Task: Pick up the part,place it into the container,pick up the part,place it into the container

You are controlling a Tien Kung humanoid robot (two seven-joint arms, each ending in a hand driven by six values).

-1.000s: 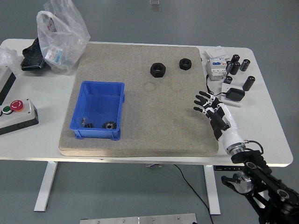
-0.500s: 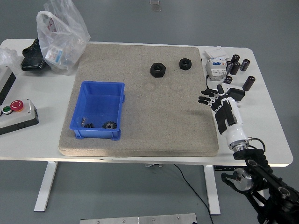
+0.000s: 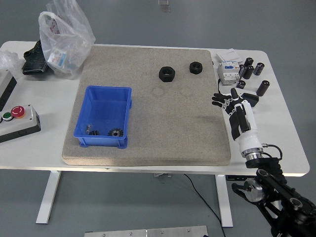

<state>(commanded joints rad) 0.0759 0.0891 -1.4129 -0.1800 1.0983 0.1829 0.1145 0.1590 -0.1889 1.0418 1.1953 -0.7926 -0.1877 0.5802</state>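
Note:
Two black hex nuts lie on the tan mat (image 3: 163,123) at the back: a larger nut (image 3: 167,74) and a smaller nut (image 3: 196,67) to its right. A blue bin (image 3: 97,140) sits on the mat's left half with two small black gear-like parts (image 3: 115,132) at its near end. My right hand (image 3: 230,102) hovers over the mat's right edge, fingers spread and empty, well short of the nuts. The left arm does not appear.
Right of the mat are a white electrical module (image 3: 229,70), several black cylinders (image 3: 263,88) and a black adapter (image 3: 250,99). At the left stand a plastic bag (image 3: 64,39), a black object (image 3: 34,58) and a button box (image 3: 17,121).
My right hand has risen a little and shifted slightly, still at the mat's right edge. Nothing else moved.

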